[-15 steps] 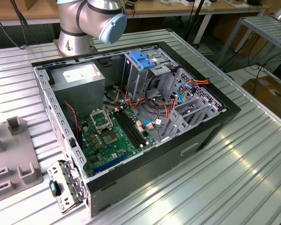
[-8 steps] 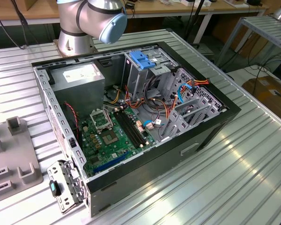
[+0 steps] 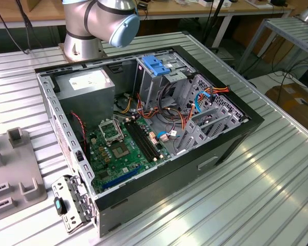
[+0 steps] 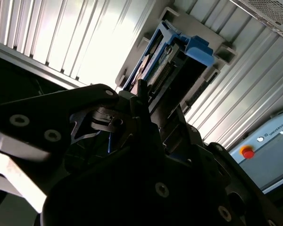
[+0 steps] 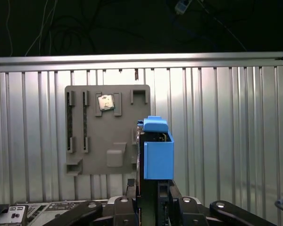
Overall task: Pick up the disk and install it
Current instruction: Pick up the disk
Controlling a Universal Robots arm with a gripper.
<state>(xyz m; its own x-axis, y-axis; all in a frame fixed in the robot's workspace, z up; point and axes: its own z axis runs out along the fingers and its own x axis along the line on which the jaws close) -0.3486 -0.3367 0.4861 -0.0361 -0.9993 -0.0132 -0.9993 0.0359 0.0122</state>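
I see my gripper (image 5: 153, 192) clamped on the disk (image 5: 156, 147), holding it edge-on over the grey fixture tray (image 5: 108, 141).

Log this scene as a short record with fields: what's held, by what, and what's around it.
held: flat silver-grey disk in bright blue plastic frame
by: black gripper, clamped on the disk
beyond it: grey slotted fixture plate carrying a small square chip
surface: ribbed aluminium table
case: open black computer case, disk not yet inside
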